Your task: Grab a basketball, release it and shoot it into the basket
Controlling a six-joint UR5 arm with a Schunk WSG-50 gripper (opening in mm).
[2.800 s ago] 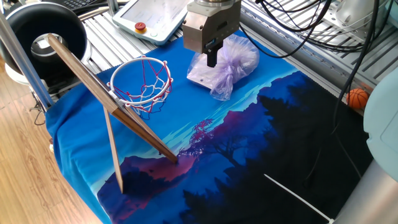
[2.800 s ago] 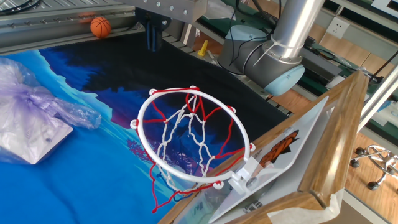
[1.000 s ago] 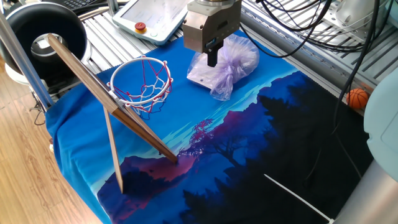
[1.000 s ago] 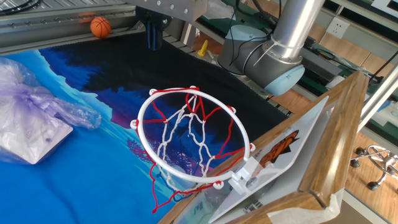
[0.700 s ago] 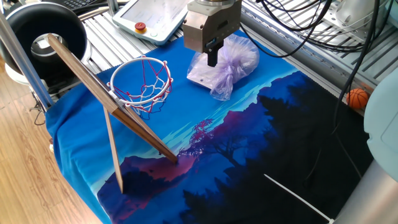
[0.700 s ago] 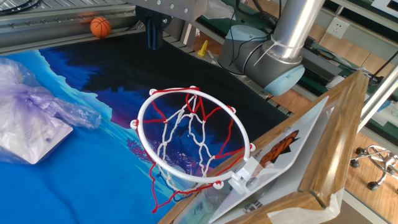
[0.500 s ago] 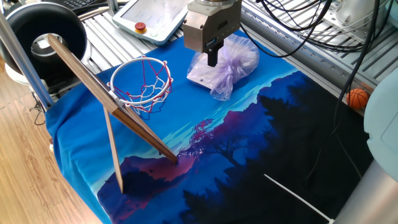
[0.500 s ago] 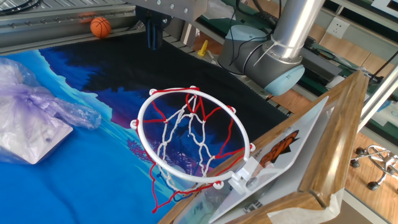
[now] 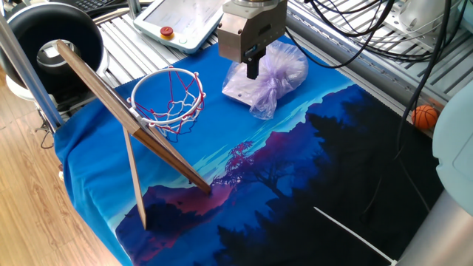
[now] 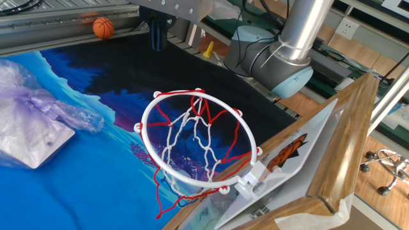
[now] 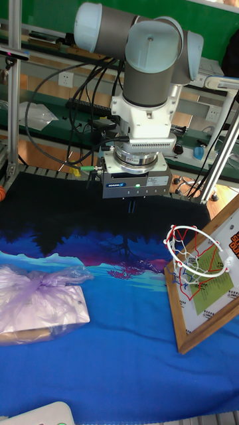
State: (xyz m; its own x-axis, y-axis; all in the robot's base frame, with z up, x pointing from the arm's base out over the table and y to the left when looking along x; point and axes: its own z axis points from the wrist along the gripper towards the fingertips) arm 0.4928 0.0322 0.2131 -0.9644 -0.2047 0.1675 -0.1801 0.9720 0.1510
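The gripper hangs above the printed cloth, its two dark fingers pressed together into one narrow tip with nothing between them; in the tall fixed view it points straight down over the dark band of the cloth, clear of the surface. Seen from one fixed view, the tip stands in front of the lilac plastic bag, which lies on the blue part of the cloth with a flat white piece inside it. The basket sits to one side of the gripper, its rim held out from a tilted wooden backboard with the string net hanging beneath. The basketball lies well apart from both, off the cloth's edge on the metal slats at the table's far side; the other fixed view shows it resting there, beyond the gripper's fingers.
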